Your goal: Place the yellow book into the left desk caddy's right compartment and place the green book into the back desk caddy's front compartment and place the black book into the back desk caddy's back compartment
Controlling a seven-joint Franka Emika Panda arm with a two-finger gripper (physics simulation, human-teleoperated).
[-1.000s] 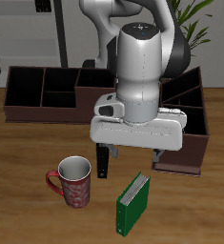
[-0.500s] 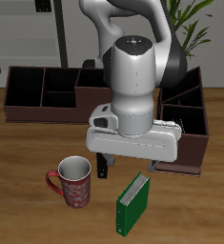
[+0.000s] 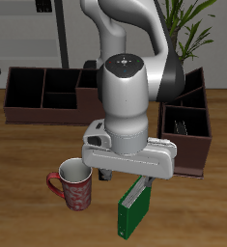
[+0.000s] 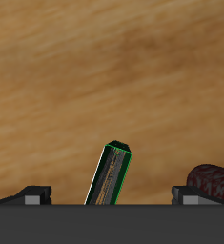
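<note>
The green book (image 3: pixel 132 210) stands on edge on the table near the front, beside the mug. My gripper (image 3: pixel 129 180) hangs open just above the book's top edge. In the wrist view the green book (image 4: pixel 108 177) shows edge on, tilted, midway between my two fingertips (image 4: pixel 31 195), which stand apart from it. The back desk caddy (image 3: pixel 45 92) lies along the table's back with its pockets open. The left desk caddy (image 3: pixel 188 135) stands end on beside my arm. The black book is mostly hidden by my gripper.
A red patterned mug (image 3: pixel 72 183) stands close to the green book and shows again as the mug (image 4: pixel 212 177) beside one finger in the wrist view. A potted plant (image 3: pixel 194 24) rises behind the left desk caddy. My arm hides the table's middle.
My gripper has come down and toward the table's front edge, ending right over the green book. The book and mug have not moved.
</note>
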